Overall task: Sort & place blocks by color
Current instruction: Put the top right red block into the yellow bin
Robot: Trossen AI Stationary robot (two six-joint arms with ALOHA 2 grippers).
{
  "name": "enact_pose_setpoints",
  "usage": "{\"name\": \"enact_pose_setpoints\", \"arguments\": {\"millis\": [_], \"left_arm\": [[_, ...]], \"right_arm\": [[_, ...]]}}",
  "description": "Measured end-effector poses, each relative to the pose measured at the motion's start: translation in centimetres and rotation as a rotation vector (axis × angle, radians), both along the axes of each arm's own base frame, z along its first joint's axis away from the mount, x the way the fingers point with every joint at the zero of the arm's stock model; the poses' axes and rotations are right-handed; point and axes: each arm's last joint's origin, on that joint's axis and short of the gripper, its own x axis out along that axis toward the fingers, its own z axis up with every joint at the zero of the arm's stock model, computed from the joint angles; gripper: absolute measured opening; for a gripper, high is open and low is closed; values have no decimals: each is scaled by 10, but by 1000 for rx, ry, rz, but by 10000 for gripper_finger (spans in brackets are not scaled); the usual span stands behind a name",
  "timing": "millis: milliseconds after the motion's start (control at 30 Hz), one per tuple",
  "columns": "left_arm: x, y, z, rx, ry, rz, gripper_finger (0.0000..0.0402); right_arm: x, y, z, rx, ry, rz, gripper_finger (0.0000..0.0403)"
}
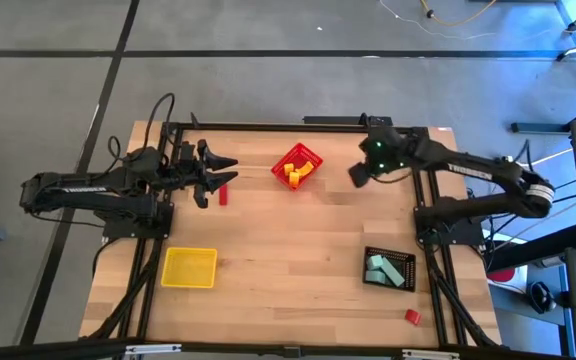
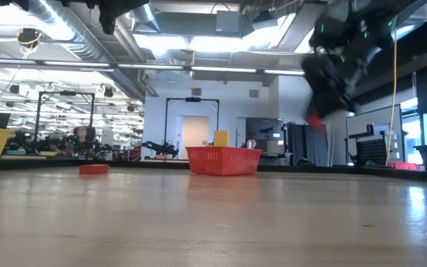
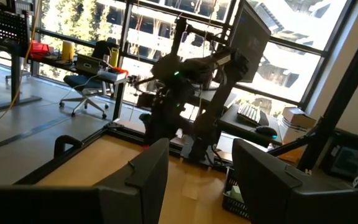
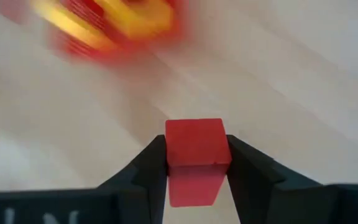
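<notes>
The right gripper (image 4: 196,163) pinches a red block (image 4: 194,144) between its two fingers, both pads touching the block's sides, held above the table (image 1: 298,250). The red bin (image 1: 297,165), holding yellow blocks (image 1: 293,174), sits near, ahead of this gripper. The left gripper (image 1: 230,172) hangs with its jaws parted and nothing between them, a second red block (image 1: 223,195) on the table well below its fingertips.
</notes>
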Motion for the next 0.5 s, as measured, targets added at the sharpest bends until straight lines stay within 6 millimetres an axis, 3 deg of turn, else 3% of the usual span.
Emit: {"name": "enact_pose_setpoints", "arguments": {"millis": [300, 500], "left_arm": [[0, 0, 0, 17, 4, 3, 169], [6, 1, -4, 69, 45, 30, 169]], "right_arm": [[69, 57, 53, -135, -704, -29, 131], [86, 77, 61, -197, -881, -85, 131]]}}
